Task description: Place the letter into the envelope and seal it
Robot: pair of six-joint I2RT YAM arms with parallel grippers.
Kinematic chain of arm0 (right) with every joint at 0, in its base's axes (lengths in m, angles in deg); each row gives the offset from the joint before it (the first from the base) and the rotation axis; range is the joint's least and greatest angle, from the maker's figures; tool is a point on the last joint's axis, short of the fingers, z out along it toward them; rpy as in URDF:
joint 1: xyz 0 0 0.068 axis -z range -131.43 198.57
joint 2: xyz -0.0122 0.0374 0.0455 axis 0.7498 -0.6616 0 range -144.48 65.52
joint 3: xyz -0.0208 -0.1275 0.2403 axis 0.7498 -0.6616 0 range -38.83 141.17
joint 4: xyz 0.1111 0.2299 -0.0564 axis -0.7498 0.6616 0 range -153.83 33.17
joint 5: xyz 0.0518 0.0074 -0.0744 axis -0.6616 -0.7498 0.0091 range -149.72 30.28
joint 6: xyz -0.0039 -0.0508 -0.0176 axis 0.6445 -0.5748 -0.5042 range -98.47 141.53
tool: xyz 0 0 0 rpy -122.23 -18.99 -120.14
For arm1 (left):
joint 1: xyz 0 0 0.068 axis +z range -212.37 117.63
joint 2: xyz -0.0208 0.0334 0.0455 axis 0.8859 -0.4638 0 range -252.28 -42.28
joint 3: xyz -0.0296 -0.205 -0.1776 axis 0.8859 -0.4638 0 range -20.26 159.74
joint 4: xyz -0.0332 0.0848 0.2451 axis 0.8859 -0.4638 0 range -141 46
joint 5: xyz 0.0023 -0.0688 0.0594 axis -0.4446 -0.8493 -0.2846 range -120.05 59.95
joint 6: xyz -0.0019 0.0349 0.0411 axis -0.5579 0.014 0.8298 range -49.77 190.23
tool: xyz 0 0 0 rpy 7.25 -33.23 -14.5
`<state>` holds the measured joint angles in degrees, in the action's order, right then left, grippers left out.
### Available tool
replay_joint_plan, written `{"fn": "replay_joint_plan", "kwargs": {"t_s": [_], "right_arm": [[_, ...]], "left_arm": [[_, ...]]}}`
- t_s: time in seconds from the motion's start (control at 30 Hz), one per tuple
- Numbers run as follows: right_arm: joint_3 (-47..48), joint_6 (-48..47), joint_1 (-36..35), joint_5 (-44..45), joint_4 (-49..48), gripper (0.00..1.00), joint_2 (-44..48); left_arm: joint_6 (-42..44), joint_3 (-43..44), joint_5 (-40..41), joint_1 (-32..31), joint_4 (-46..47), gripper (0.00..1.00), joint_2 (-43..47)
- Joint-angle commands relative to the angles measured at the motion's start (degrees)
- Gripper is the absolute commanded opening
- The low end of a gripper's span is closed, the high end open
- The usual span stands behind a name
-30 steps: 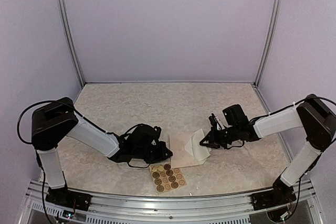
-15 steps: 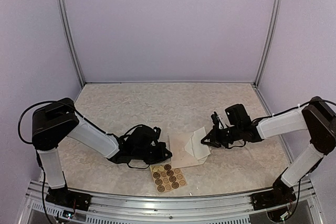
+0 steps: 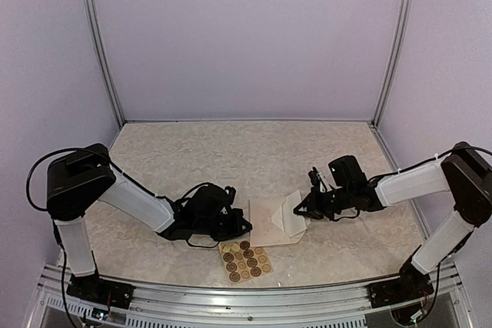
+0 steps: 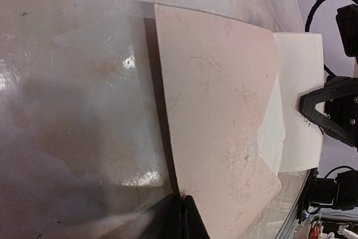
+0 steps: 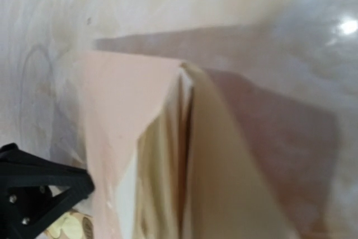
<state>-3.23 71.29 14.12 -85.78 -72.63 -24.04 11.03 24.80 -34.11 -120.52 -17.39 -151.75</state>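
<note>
Down at the lower centre of the overhead frame, the envelope (image 3: 265, 220) lies on the mottled table (image 3: 231, 151) between two robot arms that reach in from either side. The left gripper (image 3: 244, 226) sits at the envelope's left edge, low to the surface. Its fingers (image 4: 187, 219) are clenched together on the tan paper's left edge at the bottom of the wrist view, where that edge stands a little off the table and casts a shadow. From the right of the frame, the right gripper (image 3: 300, 209) meets a piece of white paper (image 3: 293, 217) at the envelope's right end. Its dark fingers are drawn to a point and pinch that paper's outer edge. The white paper is tilted up off the table, rising toward the right wrist camera, with a fold running along it. Whether it is the envelope's flap or a separate sheet tucked in cannot be told. Just below the envelope, near the bottom edge of the overhead frame, lies a tan sheet of round brown stickers (image 3: 246, 260).
</note>
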Motion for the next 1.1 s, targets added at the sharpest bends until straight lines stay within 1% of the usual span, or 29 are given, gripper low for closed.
{"fn": "replay_joint_plan", "kwargs": {"t_s": [0.0, 0.1, 0.2, 0.6, 0.9, 1.0, 1.07], "right_arm": [[0.2, 2.4, -2.9, -1.5, -4.4, 0.00, -2.6], [0.8, 3.4, -4.0, -1.8, -6.4, 0.00, -4.3], [1.3, 3.6, -4.5, -1.5, -6.5, 0.00, -5.1], [0.3, 0.6, -4.3, 6.0, 3.2, 0.00, 0.9], [-1.4, -1.4, -2.7, 6.1, 6.9, 0.00, 3.5], [-1.5, -2.4, -2.5, 5.1, 6.9, 0.00, 3.6], [-1.5, -3.0, -2.5, 3.6, 6.2, 0.00, 3.1]], "left_arm": [[0.5, 0.6, -0.4, -0.9, -1.9, 0.00, -1.0], [0.5, 1.2, -0.7, -1.1, -1.9, 0.00, -1.4], [0.6, 1.3, -0.5, -1.2, -2.4, 0.00, -1.5], [0.8, -0.1, 3.2, -1.1, -5.6, 0.00, 0.9], [0.7, -0.8, 3.9, -1.1, -6.4, 0.00, 1.8], [1.1, -0.8, 3.2, -1.1, -4.9, 0.00, 2.0], [1.4, -0.3, 2.3, -1.3, -3.3, 0.11, 2.2]]}}
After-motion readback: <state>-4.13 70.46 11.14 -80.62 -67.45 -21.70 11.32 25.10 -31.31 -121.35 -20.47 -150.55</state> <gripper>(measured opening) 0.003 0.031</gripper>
